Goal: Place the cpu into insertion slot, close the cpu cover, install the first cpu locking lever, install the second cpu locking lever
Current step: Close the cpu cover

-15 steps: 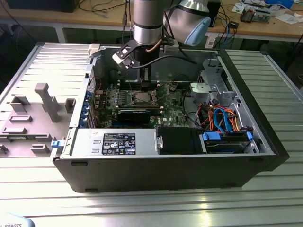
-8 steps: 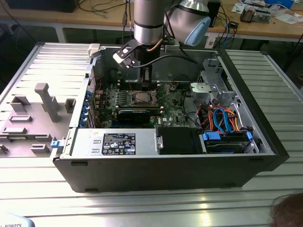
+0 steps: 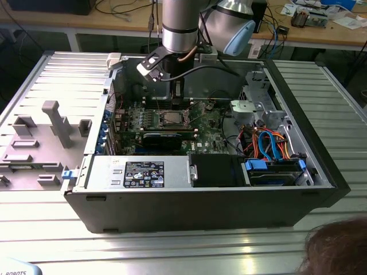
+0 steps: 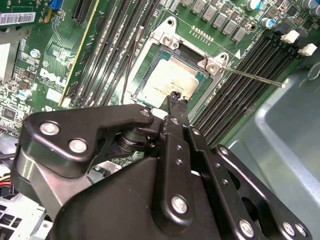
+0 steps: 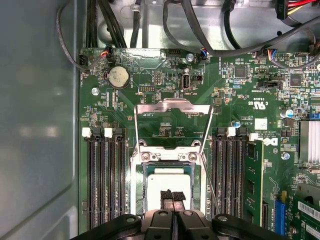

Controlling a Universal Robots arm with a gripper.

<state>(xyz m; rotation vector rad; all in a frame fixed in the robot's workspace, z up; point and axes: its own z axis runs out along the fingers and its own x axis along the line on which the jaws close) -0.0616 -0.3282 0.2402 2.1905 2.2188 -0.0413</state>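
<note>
The arm (image 3: 179, 26) is a chunky silver-grey tube with a light blue cap (image 3: 239, 35) on the joint and a black cable (image 3: 200, 69) looping off the wrist. The gripper (image 4: 175, 96) is matte black linkage bars dotted with shiny silver screws (image 4: 179, 203). The fingertips (image 5: 166, 196) look ribbed, maybe rubber.

Upright arm (image 3: 179, 23), wrist pointing straight down. The gripper (image 3: 176, 106) hangs vertical beneath it, set low. In the first wrist view the two black fingers (image 5: 166, 196) meet at the tips, pads pressed flat together, no gap between the jaws. In the second wrist view the black linkage bars (image 4: 175, 165) fold inward behind the jaws, bolted joints spreading wider further back from the tips.
</note>
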